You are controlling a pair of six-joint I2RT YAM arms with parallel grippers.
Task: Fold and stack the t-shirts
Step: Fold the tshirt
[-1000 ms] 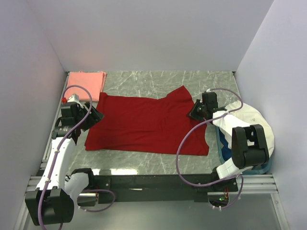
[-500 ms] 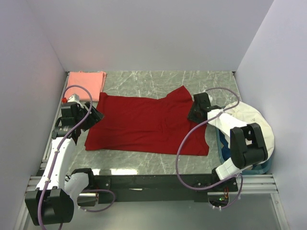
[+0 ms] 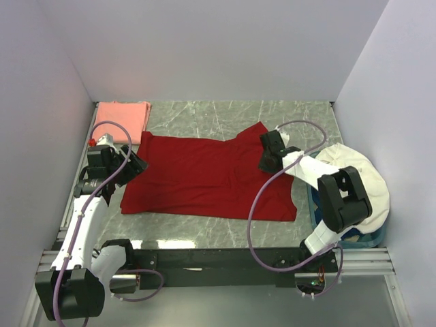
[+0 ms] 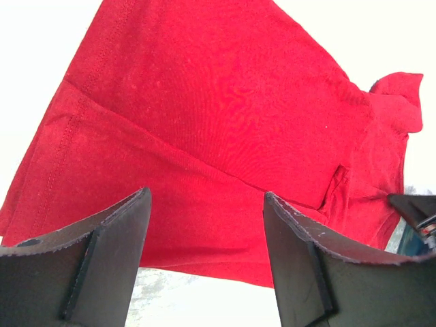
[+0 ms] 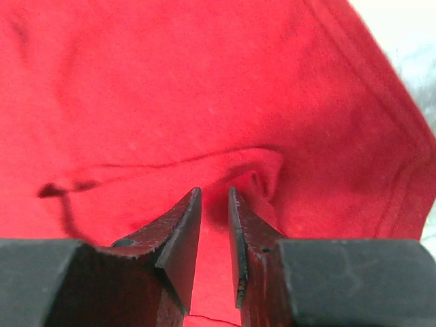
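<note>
Right gripper (image 5: 214,194) sits low on the deep red t-shirt (image 3: 204,177), jaws drawn down to a slit, and a small pucker of cloth rises right at the tips. Whether that fold is actually pinched, I can't tell from here. It's working the shirt's right side, near the sleeve that pokes toward the far edge. Across the way, left gripper (image 4: 206,204) hangs wide apart above the shirt's left edge, holding nothing. Red shirt lies spread over the middle of the marble table (image 3: 204,112), its near side already folded in; the salmon-pink t-shirt (image 3: 121,121) lies folded in the far-left corner, right beside the red one. Now the danger: a pinch on so thin a pucker could slip on the lift, or take only the top layer and drag the fold crooked. With one side pulled alone, the whole shirt may slide instead of folding.
</note>
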